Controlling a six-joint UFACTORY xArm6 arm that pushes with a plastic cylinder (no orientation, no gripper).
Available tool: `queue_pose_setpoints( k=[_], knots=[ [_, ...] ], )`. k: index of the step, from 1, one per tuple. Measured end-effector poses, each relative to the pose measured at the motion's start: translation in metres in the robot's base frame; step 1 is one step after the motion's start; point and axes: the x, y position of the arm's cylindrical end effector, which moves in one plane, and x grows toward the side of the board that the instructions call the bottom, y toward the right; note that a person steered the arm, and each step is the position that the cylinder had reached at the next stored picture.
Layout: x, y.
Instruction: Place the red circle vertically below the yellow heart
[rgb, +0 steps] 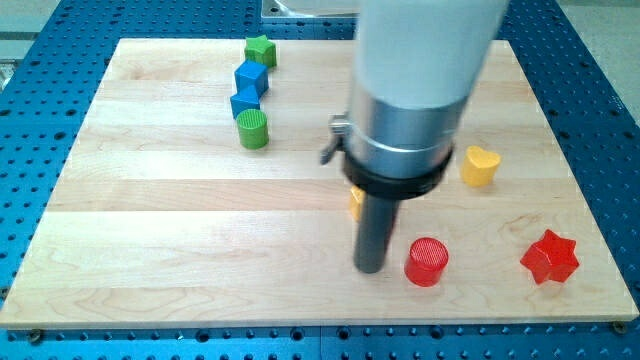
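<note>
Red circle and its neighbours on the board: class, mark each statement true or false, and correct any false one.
1. My tip is just to the view's left of the red circle. True.
2. The red circle touches the yellow heart. False: they are apart, the circle lower.
3. The red star lies at the view's right of the red circle. True.
4. The green cylinder sits beside the red star. False: it is at the upper left, below the blue blocks.

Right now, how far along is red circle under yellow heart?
Nearly done: the red circle sits lower than the yellow heart, but off toward the view's left. In hand: my tip stands just left of the circle, close beside it. Left: nudge the circle toward the view's right until it lines up under the heart.
</note>
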Motion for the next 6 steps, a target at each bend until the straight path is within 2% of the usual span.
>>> queue_pose_setpoints(
  k=[1,2,3,4,5,6],
  knots=[
    [0.019,0.002],
    [0.016,0.041],
    [0.015,0.123],
    [0.008,0.146],
    [-0.002,0.115],
    [-0.04,0.114]
  ],
)
